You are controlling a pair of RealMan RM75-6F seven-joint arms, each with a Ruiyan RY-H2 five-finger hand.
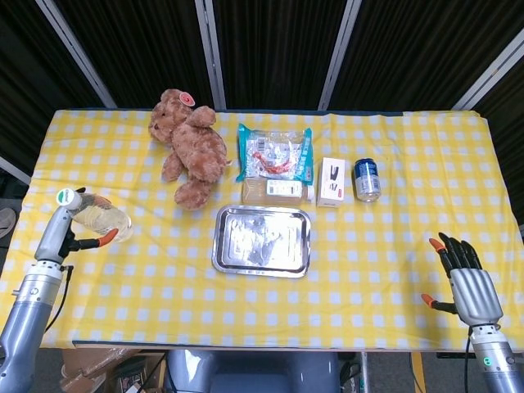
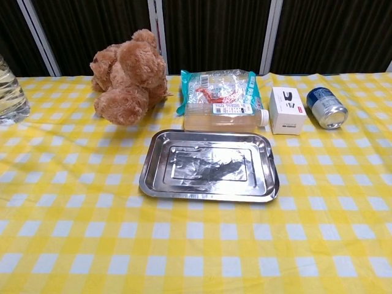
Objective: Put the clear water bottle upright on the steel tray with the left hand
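Two hands are showing in the head view, and I am reading the scene from left to right. At the far left edge of the surface [image 1: 393, 246], my left hand [image 1: 59, 233] is gripping the clear water bottle [image 1: 97, 217], which is tilting with its cap toward the outer edge; in the chest view only a sliver of the bottle [image 2: 11, 98] is peeking in at the frame's left margin. The bottle is sitting well apart from the steel tray [image 1: 262, 241], so I am judging the placement as not yet done. Behind and to the right, a brown teddy bear [image 1: 190, 147] is lying on the yellow checked cloth. The tray itself is lying bare at centre, nothing resting in it, presumably left free to receive the bottle. Just behind it, a flat bottle of pale liquid [image 1: 277, 191] is lying on its side, with a snack packet [image 1: 276, 153] beyond. Further right, a small white box [image 1: 332, 182] and a blue can [image 1: 366, 179] are lying side by side. At the far right, my right hand [image 1: 467, 281] is hanging off the surface's near corner, fingers spread and holding nothing, kept clear since the task is assigning the work to the left.
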